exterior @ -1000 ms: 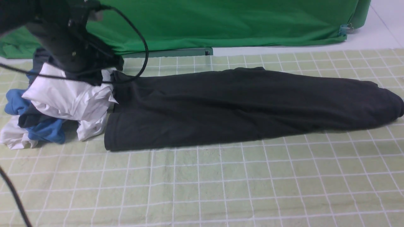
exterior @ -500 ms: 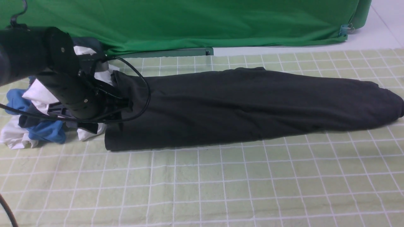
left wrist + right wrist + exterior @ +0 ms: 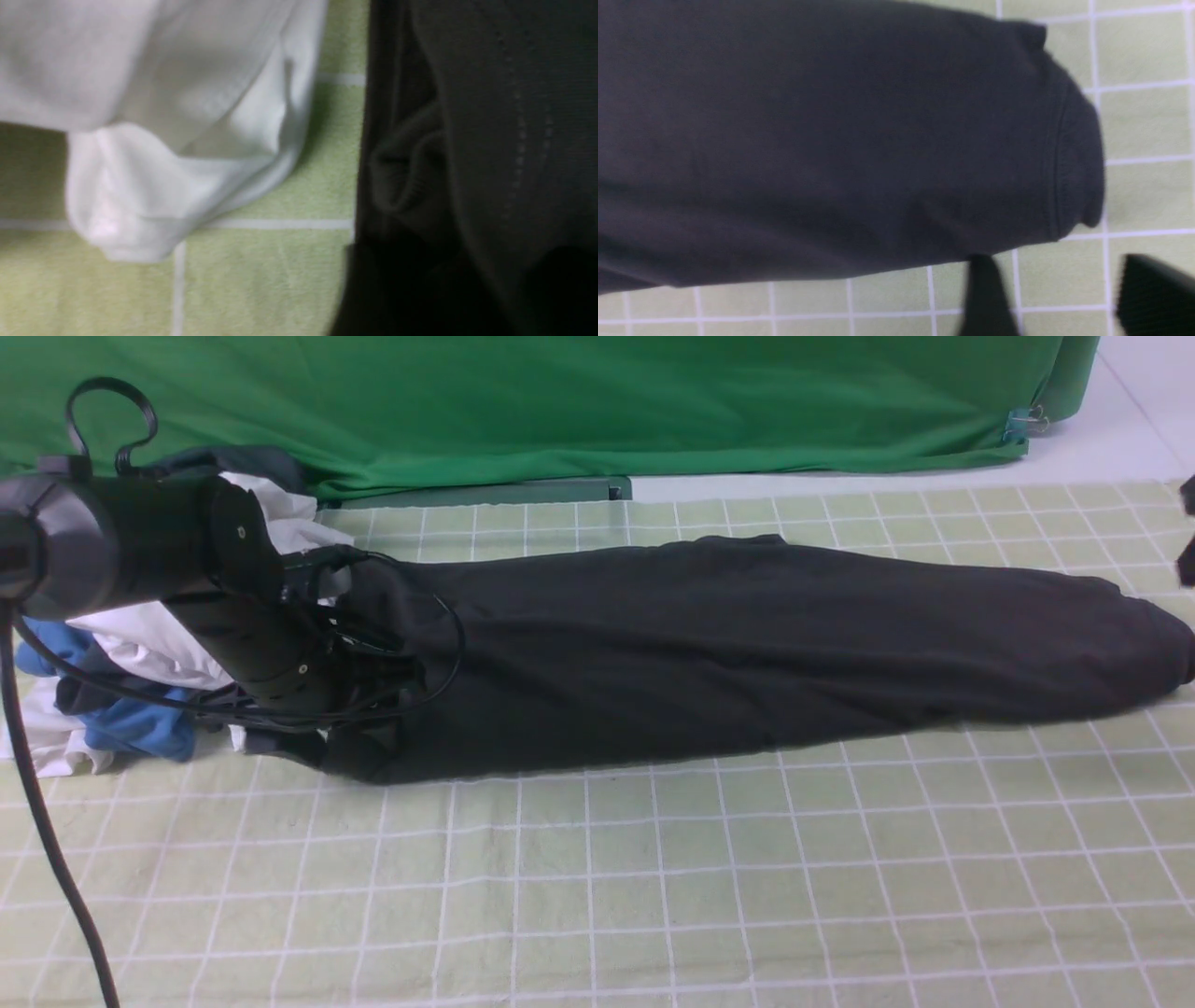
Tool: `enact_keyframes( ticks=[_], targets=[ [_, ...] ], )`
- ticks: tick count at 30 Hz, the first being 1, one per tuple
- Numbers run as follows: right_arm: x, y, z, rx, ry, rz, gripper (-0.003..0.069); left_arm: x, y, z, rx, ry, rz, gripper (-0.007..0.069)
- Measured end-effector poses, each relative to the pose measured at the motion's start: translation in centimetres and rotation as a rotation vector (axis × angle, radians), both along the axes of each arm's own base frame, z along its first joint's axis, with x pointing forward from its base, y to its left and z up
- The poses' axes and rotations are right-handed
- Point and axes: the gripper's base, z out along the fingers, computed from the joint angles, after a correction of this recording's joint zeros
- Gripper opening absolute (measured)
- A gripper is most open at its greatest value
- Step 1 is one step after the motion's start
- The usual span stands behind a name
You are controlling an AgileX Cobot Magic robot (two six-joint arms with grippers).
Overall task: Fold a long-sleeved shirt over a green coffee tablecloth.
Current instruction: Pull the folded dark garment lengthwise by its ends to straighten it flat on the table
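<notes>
The shirt (image 3: pixel 747 653) is black and folded lengthwise into one long band. It lies flat on the tablecloth (image 3: pixel 653 877), a pale yellow-green cloth with a white grid. The band runs across the far half of the surface, from near the left side towards the right edge. Its right end is rounded and finished with a ribbed, stitched band. Its left end shows a line of stitching and a small ribbed fold in the left wrist view. No chest print is visible.

The left gripper (image 3: pixel 373 723) is low over the near left corner of the shirt, against the fabric. Its jaws stand wide open and do not yet hold the shirt.

The right gripper (image 3: pixel 1069 298) has its jaws wide apart. The two fingers (image 3: pixel 985 298) hang above bare tablecloth and hold nothing. One finger is just beside the near edge of the shirt's right end; the other is farther out, past that end. Contact with the shirt cannot be confirmed.

A pile of white and blue garments (image 3: pixel 140 644) lies at the left side of the surface, just beside the shirt's left end.
</notes>
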Motion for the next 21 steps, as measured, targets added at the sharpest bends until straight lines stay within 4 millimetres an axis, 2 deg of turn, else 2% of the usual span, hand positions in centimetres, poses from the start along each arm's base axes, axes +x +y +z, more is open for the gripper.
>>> enact_keyframes(
  ticks=[1, 3, 4, 6, 8, 12, 15, 16, 18, 19, 21],
  targets=[
    [0.1, 0.0, -0.3, 0.002, 0.008, -0.001, 0.0446, 0.0, 0.0, 0.0, -0.002, -0.001, 0.001, 0.0333],
    [0.7, -0.2, -2.3, 0.011, 0.055, -0.001, 0.0538, 0.1, -0.2, 0.1, -0.006, -0.009, -0.012, 0.0154],
    [0.9, -0.2, -3.4, 0.016, 0.077, -0.001, 0.0563, 0.1, -0.2, 0.1, -0.005, -0.009, -0.017, 0.0113],
    [1.4, -0.3, -5.1, 0.024, 0.111, -0.004, 0.0568, 0.1, -0.2, 0.2, -0.004, -0.010, -0.022, 0.0090],
    [1.5, -0.4, -5.8, 0.026, 0.122, -0.006, 0.0563, 0.1, -0.2, 0.2, -0.004, -0.010, -0.022, 0.0088],
    [2.1, -0.6, -8.5, 0.030, 0.160, -0.018, 0.0519, 0.1, -0.2, 0.3, -0.003, -0.013, -0.025, 0.0088],
    [2.2, -0.6, -9.0, 0.025, 0.170, -0.012, 0.0419, 0.1, -0.2, 0.5, -0.002, -0.018, -0.032, 0.0088],
    [2.2, -0.7, -9.0, 0.018, 0.169, -0.001, 0.0338, 0.1, -0.2, 0.5, -0.002, -0.019, -0.035, 0.0086],
    [2.1, -0.8, -8.8, 0.003, 0.165, 0.015, 0.0133, 0.0, -0.1, 0.9, 0.002, -0.031, -0.039, 0.0085],
    [2.0, -0.8, -8.6, 0.000, 0.164, 0.017, 0.0082, -0.1, -0.1, 1.2, 0.005, -0.040, -0.041, 0.0084],
    [1.9, -0.9, -8.0, -0.018, 0.160, 0.025, 0.0045, -0.2, 0.0, 2.0, 0.009, -0.060, -0.047, 0.0082]
  ],
)
